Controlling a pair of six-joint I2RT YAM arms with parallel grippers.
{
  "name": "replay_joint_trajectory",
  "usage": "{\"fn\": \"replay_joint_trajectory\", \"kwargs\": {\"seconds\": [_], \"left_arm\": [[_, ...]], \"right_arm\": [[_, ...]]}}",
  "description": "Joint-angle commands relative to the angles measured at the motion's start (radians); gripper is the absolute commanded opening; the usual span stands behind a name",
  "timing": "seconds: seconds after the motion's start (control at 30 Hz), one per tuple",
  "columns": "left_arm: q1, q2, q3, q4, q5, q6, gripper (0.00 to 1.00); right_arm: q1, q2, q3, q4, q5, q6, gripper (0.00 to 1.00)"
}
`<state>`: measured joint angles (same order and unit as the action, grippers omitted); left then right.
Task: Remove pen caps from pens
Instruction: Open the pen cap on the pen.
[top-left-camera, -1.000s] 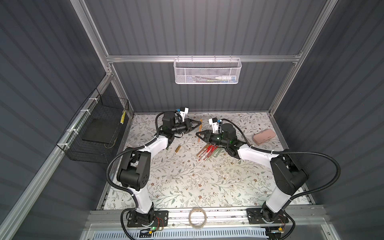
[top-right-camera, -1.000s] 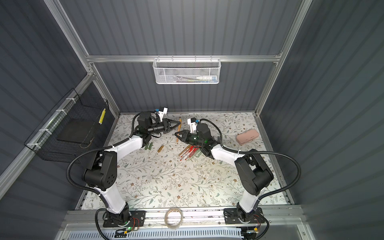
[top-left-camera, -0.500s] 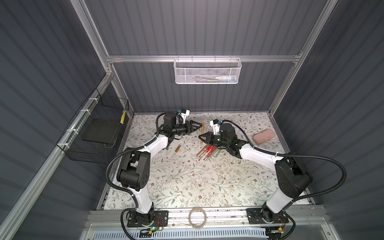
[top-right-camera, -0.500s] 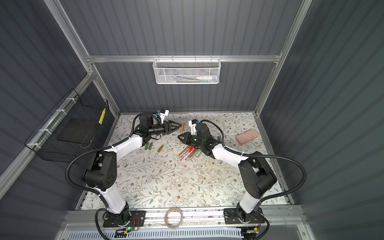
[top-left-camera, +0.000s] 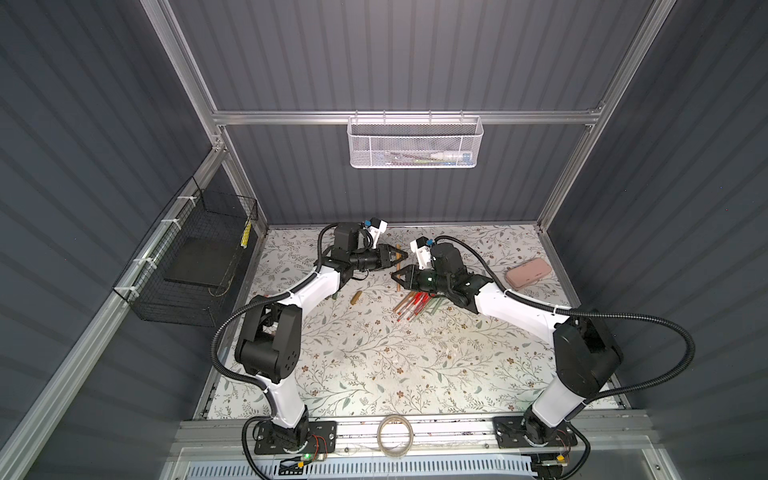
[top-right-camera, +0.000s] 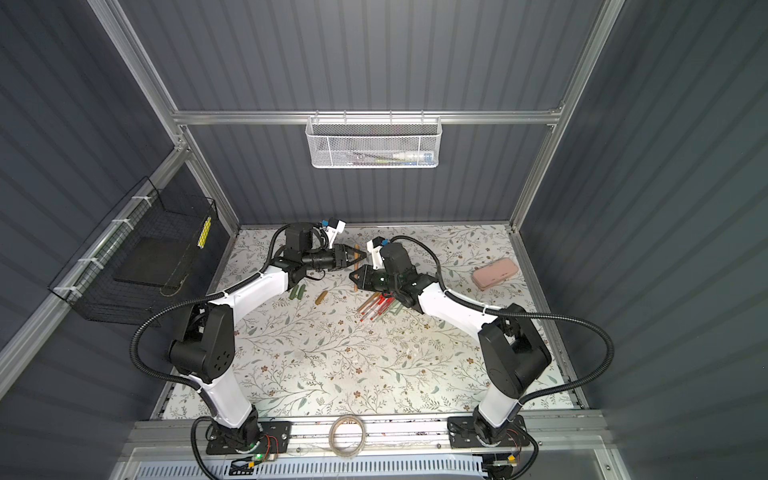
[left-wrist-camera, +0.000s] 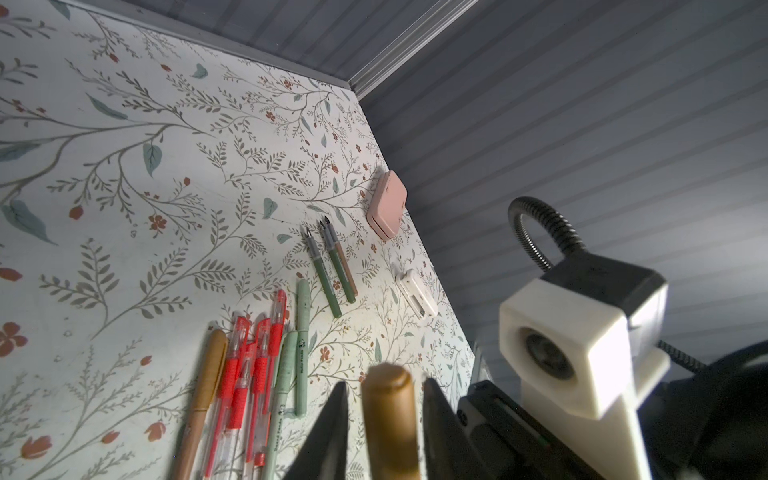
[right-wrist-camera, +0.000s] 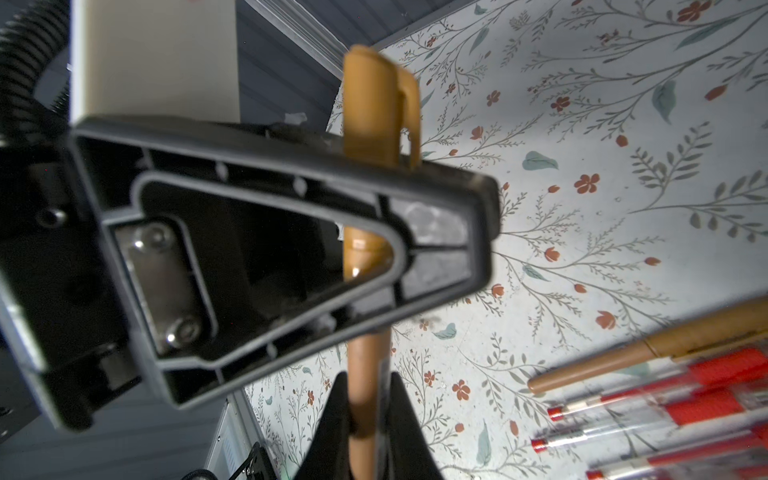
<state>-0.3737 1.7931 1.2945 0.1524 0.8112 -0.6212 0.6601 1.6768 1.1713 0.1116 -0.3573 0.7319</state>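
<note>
My right gripper (right-wrist-camera: 368, 378) is shut on the barrel of a golden-brown pen (right-wrist-camera: 365, 357), held above the table in both top views (top-left-camera: 398, 286) (top-right-camera: 356, 286). Its clipped cap (right-wrist-camera: 370, 104) sticks out past my left gripper's finger (right-wrist-camera: 291, 232). My left gripper (left-wrist-camera: 384, 384) stands around that cap (left-wrist-camera: 388, 407), open, with slim gaps on both sides. More capped pens (top-left-camera: 413, 303) (left-wrist-camera: 249, 374) lie in a bunch under the right arm. A loose golden-brown cap (top-right-camera: 321, 297) and dark green caps (top-right-camera: 297, 293) lie near the left arm. Three uncapped pens (left-wrist-camera: 332, 274) lie beyond the bunch.
A pink case (top-left-camera: 528, 272) (left-wrist-camera: 386, 203) lies at the back right, a small white object (left-wrist-camera: 417, 291) near it. A black wire basket (top-left-camera: 195, 257) hangs on the left wall, a white mesh basket (top-left-camera: 415, 143) on the back wall. A tape roll (top-left-camera: 395, 434) sits on the front rail.
The left gripper's jaws opened, then narrowed around the pen's cap. The right gripper has kept the pen about where it was, and the two grippers now meet.
</note>
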Motion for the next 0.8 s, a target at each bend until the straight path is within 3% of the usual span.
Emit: {"fn": "replay_joint_trajectory", "kwargs": {"seconds": [0.0, 0.1, 0.37, 0.43, 0.77], "left_arm": [[-0.004, -0.02, 0.029, -0.02, -0.003, 0.018, 0.22], [-0.004, -0.023, 0.029, -0.027, -0.013, 0.023, 0.14], [-0.004, -0.024, 0.037, -0.04, -0.014, 0.025, 0.14], [-0.003, -0.024, 0.04, -0.048, -0.019, 0.037, 0.0], [0.055, 0.0, 0.167, -0.137, -0.063, 0.055, 0.0]], "right_arm": [[0.004, 0.019, 0.026, -0.029, 0.011, -0.017, 0.0], [0.004, 0.014, 0.012, -0.017, 0.048, -0.014, 0.0], [0.004, 0.001, -0.022, -0.002, 0.05, -0.008, 0.0], [0.004, 0.002, -0.019, -0.017, 0.05, -0.009, 0.0], [0.062, -0.049, -0.185, 0.073, 0.074, 0.029, 0.0]]}}
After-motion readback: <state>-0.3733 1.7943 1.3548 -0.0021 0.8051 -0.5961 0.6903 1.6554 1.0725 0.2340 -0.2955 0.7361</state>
